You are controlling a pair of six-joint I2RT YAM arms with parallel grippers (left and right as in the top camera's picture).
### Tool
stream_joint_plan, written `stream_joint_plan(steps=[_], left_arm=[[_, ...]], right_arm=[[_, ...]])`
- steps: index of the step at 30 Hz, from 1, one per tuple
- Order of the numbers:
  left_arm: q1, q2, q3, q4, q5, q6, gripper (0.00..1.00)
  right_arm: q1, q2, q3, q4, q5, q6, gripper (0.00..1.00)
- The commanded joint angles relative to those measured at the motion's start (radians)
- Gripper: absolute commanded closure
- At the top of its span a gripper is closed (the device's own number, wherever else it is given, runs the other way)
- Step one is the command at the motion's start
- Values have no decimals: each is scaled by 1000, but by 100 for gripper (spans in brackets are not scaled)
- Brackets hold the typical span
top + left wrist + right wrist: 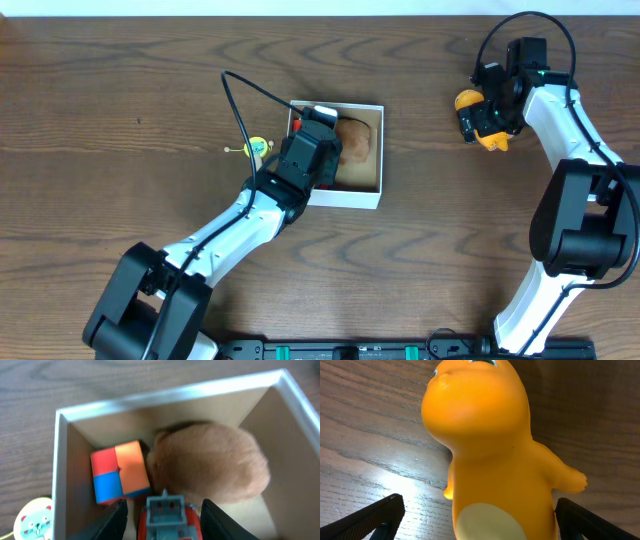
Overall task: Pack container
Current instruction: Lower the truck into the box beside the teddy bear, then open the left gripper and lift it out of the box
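Container (345, 195): middle of the tabletop (120, 80), slightly toward its far edge; white walls, tan inside.
Contents: brown plush (210, 462) on the right; coloured block (120, 472) by the left wall, touching the plush.
Left gripper (165, 515): above the container, jaws half apart either side of a red-and-grey toy (167, 525); cannot tell whether gripped.
Right gripper (480, 520): toward the far right corner, jaws wide, straddling an orange figure (485, 435), not clamped.
Cat-face disc (32, 520): on the tabletop, just outside the left wall.

plush (210, 465) + cube (120, 471) block container (165, 397) far half, red toy (169, 517) btw left jaws nearside, rt corner floor free
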Motion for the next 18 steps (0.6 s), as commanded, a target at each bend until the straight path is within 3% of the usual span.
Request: stream_joint_plan(steps=[1, 5, 8, 14, 18], left_arm=[[2, -42, 33, 1, -12, 6, 51], [-1, -54, 55, -34, -2, 5, 52], [-2, -54, 55, -68, 126, 5, 53], [-3, -54, 55, -76, 229, 4, 94], [-13, -53, 55, -113, 229, -3, 94]], right_arm=[[8, 7, 3, -1, -7, -2, 1], [8, 7, 3, -1, -7, -2, 1], [8, 7, 3, -1, -7, -2, 1], [8, 7, 3, -1, -7, -2, 1], [8, 7, 3, -1, -7, -2, 1]])
